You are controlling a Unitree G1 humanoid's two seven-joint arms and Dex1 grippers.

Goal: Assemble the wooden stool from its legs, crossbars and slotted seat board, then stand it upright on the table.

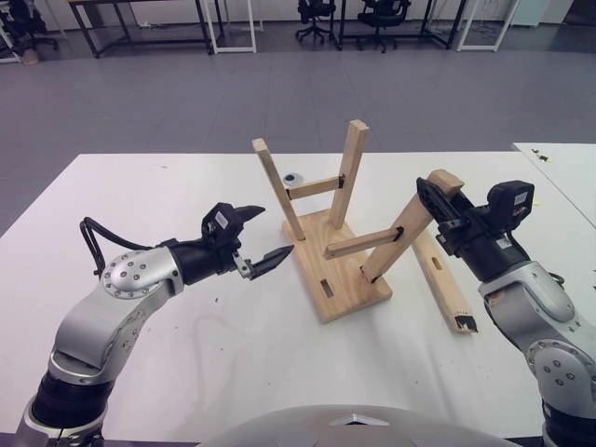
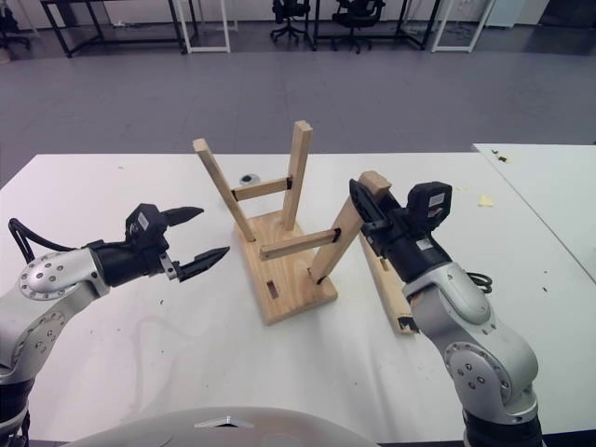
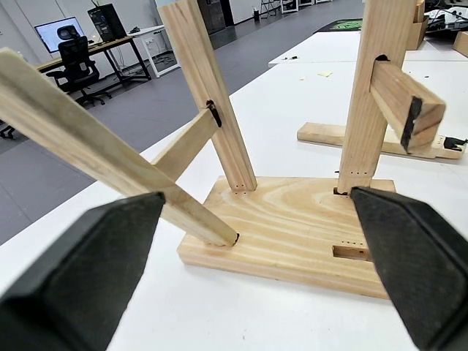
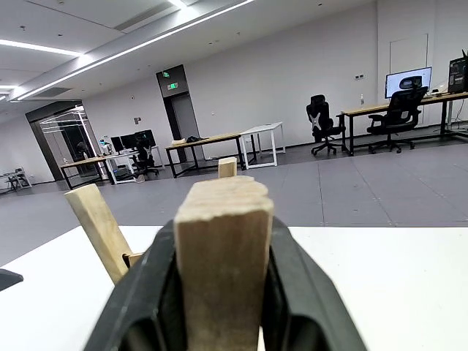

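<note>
The slotted seat board [image 1: 337, 279], pale wood with a clear grain, is lying flat on the white desk [image 1: 186, 205], between the two claws. Two legs [image 1: 277, 189] [image 1: 347, 174] are standing up from its far end, the first one leaning outward toward the left claw's side, and a crossbar [image 1: 314, 188] is joining them partway up. A third leg [image 1: 400, 233] is rising at a slant from the board toward the right claw [image 1: 436, 197], which is clamping its top end. A second crossbar [image 1: 363, 244] is sticking out from this slanted leg over the board. An open slot [image 1: 326, 288] is showing in the board's near part. A fourth leg [image 1: 445, 284] is lying flat on the desk, just below the right claw.

The left claw [image 1: 277, 230] is hovering with its fingers apart, close to the board's edge and pointing at it. A small pale sticker [image 1: 222, 219] is showing on its housing, with print too small to read. A small round object [image 1: 294, 177] is sitting on the desk beyond the upright legs.
</note>
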